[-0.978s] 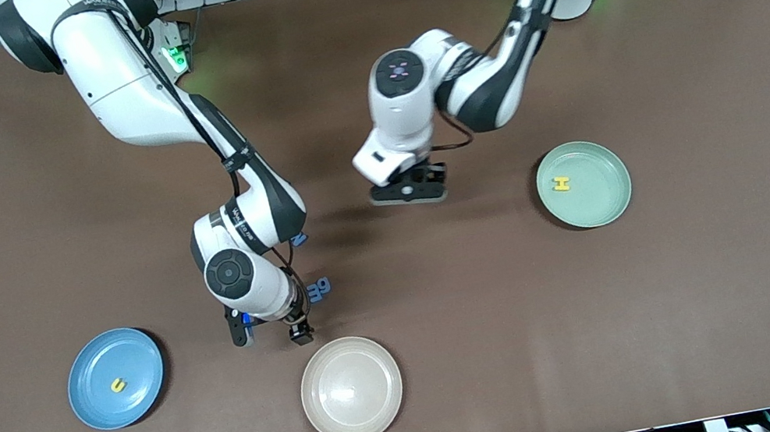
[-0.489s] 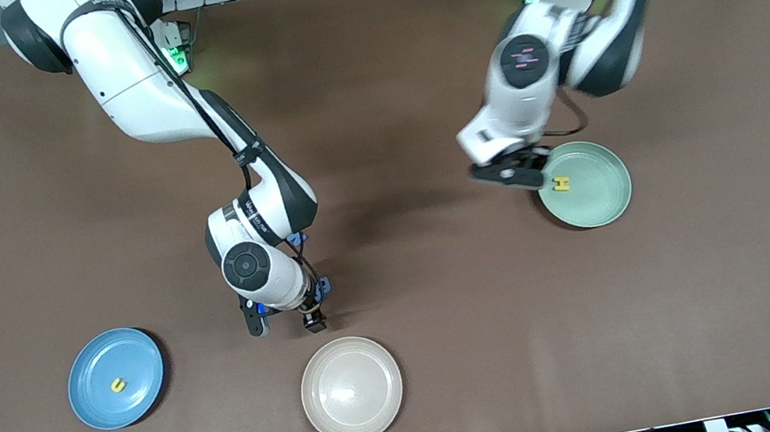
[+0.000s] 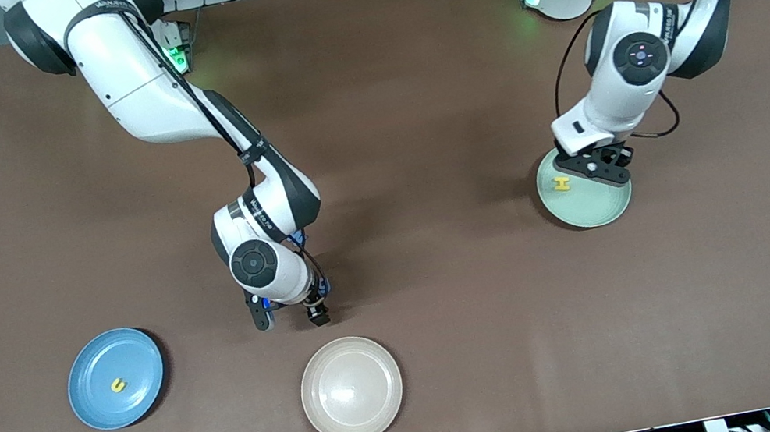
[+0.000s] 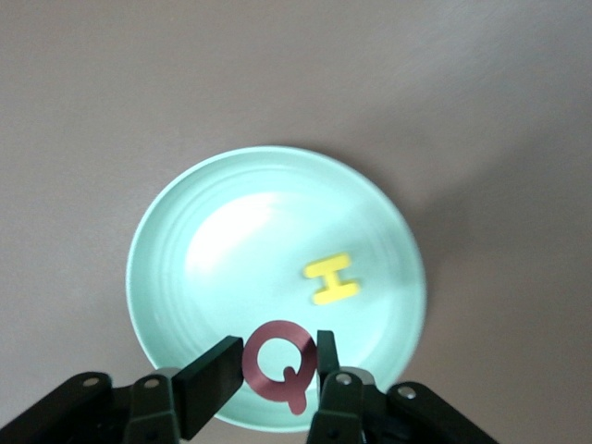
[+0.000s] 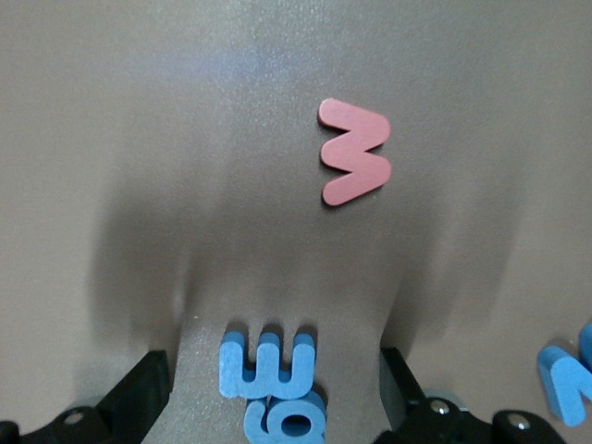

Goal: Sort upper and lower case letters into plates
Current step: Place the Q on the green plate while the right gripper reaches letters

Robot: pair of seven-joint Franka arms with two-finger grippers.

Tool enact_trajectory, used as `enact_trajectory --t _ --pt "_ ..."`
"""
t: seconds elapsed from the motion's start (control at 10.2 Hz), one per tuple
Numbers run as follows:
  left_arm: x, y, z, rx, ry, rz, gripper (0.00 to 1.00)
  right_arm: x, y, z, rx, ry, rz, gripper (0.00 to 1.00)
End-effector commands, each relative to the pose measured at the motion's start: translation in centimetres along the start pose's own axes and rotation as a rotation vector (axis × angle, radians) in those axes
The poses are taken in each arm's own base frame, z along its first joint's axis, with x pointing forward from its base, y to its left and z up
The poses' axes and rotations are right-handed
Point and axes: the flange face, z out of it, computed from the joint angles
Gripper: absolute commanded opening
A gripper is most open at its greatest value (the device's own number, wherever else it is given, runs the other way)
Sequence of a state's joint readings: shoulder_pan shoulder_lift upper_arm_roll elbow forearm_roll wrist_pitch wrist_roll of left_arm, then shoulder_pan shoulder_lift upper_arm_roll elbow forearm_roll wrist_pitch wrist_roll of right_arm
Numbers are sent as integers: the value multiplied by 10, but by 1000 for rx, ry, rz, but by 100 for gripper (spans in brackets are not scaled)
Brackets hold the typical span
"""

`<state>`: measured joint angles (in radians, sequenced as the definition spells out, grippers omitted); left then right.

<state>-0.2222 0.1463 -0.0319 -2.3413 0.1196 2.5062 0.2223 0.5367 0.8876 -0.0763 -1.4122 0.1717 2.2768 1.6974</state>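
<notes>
left pincer [image 4: 277,370] gripping one red q [image 4: 280,363]

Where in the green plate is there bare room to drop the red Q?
The left tool holds the red Q over the green plate. The yellow H takes one patch; the rest of the floor is bare, widest between the H and the rim.

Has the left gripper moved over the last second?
Yes. The left gripper, shut on the red Q, has travelled from mid-table toward the left arm's end and is now over the mint green plate.
</notes>
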Motion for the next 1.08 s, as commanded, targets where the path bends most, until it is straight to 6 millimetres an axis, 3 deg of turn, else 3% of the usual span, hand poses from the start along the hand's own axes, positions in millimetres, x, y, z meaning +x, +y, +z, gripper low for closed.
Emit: enact_trajectory --t 0.0,0.1,0.2,0.49,0.88,0.98 --pt "-23 -23 23 5 50 41 35 1 12 0 -22 12 -24 100" --pt "-23 -22 29 6 58 42 86 3 12 1 -22 23 -31 100" --pt "-22 -21 30 6 61 41 100 1 12 1 -21 31 -42 100" --pt "-16 -6 28 -42 81 -60 100 5 11 -3 -14 37 -47 100" --pt "21 89 21 -126 83 -406 100 5 10 -3 -8 38 -48 100" --pt "36 122 16 -152 87 -500 100 5 9 -4 -2 37 -49 37"
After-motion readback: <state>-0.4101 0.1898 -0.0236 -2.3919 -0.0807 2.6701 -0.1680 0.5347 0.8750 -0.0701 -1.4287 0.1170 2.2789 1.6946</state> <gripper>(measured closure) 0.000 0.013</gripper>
